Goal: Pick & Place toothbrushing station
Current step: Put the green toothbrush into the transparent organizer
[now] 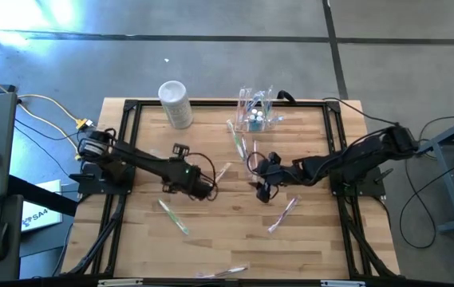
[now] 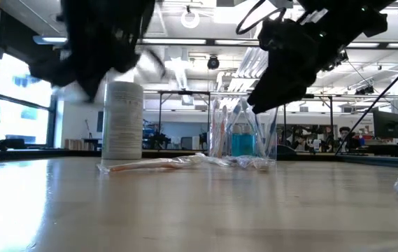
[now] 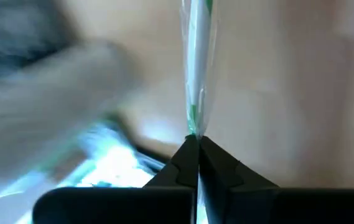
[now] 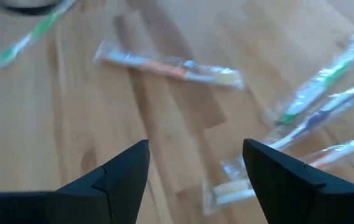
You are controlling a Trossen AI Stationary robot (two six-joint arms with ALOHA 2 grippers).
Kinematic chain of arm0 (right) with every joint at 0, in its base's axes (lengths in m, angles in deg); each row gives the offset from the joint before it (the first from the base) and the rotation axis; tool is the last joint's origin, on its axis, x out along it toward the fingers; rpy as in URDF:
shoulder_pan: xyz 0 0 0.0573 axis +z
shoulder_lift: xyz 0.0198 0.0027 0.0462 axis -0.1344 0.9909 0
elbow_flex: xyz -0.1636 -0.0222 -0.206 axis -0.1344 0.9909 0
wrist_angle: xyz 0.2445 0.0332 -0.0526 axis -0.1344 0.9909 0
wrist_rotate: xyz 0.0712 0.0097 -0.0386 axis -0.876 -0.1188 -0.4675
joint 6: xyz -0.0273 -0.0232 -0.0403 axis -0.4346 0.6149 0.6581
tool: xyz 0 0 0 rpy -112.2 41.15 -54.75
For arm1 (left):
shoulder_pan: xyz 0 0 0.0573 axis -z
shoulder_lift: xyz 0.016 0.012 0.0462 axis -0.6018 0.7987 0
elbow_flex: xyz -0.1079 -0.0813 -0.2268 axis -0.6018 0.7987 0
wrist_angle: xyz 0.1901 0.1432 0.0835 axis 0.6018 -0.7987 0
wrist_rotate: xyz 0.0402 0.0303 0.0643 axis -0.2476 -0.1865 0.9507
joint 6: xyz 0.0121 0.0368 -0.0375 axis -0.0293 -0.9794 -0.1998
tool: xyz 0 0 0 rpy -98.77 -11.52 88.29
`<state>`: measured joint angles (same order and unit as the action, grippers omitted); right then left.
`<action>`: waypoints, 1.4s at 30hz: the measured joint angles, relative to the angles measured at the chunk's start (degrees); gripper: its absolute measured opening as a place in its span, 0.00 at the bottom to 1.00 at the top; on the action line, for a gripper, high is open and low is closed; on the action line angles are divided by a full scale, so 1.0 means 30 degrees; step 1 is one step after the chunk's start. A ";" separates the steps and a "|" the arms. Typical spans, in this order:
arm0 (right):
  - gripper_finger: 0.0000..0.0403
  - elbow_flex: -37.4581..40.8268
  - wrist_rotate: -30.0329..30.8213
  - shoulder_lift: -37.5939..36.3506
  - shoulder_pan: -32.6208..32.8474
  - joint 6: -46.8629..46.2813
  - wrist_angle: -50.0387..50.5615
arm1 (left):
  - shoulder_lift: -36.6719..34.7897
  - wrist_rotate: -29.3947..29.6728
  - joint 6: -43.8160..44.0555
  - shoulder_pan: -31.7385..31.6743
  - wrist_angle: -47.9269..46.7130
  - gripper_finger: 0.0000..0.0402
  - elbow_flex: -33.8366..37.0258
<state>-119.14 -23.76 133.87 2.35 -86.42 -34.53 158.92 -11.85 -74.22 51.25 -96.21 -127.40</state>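
Note:
The toothbrushing station (image 1: 256, 112) is a clear box at the table's far edge, holding upright toothbrushes and a blue item; it also shows in the low view (image 2: 244, 136). My left gripper (image 1: 205, 189) is mid-table, shut on a wrapped green toothbrush (image 3: 196, 74). My right gripper (image 1: 263, 189) hovers open and empty just to its right, above loose wrapped toothbrushes (image 4: 170, 65); its fingers (image 4: 117, 177) stand wide apart. My left gripper pinches one end of the wrapped green toothbrush (image 3: 193, 127) between its two shut fingertips. The toothbrush runs straight on away from the fingers, in line with them. In the low view the gripper (image 2: 90, 52) is well above the table.
A whitish cylindrical container (image 1: 175, 104) stands at the far edge, left of the station. Loose wrapped toothbrushes lie near the station (image 1: 238, 142), left of centre (image 1: 173, 217), right of centre (image 1: 282, 215) and at the near edge (image 1: 227, 273).

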 joint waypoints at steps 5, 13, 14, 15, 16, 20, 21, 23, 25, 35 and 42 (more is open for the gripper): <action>0.62 0.0000 0.0125 -0.0561 -0.0453 -0.2122 -0.0408 | -0.0044 0.5885 -0.0722 0.2723 -0.0256 0.01 -0.2576; 0.62 -0.0007 -0.3935 -0.0669 -0.1288 -0.3033 -0.7938 | -0.0073 1.2910 -0.9307 0.6438 0.5595 0.00 -0.3454; 0.62 -0.0007 -0.4545 -0.0669 -0.1408 -0.3033 -0.8954 | -0.0073 1.3300 -1.0545 0.6736 0.6596 0.00 -0.3454; 0.62 -0.0007 -0.5082 -0.0669 -0.1531 -0.3031 -0.9867 | -0.0073 1.3564 -1.1776 0.6957 0.7602 0.00 -0.3454; 0.62 -0.0007 -0.5441 -0.0669 -0.1641 -0.3041 -1.0603 | -0.0073 1.3638 -1.3012 0.7121 0.8742 0.00 -0.3454; 0.62 -0.0007 -0.6370 -0.0669 -0.1928 -0.2893 -1.2759 | -0.0073 1.2513 -1.7027 0.7419 1.2574 0.00 -0.3454; 0.62 -0.0007 -0.6572 -0.0669 -0.1953 -0.2402 -1.3023 | -0.0073 1.1971 -1.7659 0.7400 1.3122 0.00 -0.3454; 0.62 -0.0007 -0.6537 -0.0653 -0.1994 -0.1465 -1.3343 | -0.0073 1.0930 -1.8469 0.7377 1.4069 0.00 -0.3454; 0.62 -0.0007 -0.6356 -0.0477 -0.1991 -0.1036 -1.3756 | -0.0073 1.0567 -1.9353 0.7244 1.5033 0.00 -0.3454; 0.62 -0.0015 -0.8153 0.1066 -0.1911 -0.2456 -1.6215 | 0.0124 0.8419 -2.4689 0.7036 1.9899 0.00 -0.3150; 0.62 -0.0029 -0.8185 0.2406 -0.1692 -0.2985 -1.7398 | 0.0127 0.6842 -2.6953 0.6118 2.1688 0.00 -0.2745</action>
<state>-119.23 -48.32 141.08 -2.73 -95.37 -86.73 159.30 8.67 -155.08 69.60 -31.15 -135.64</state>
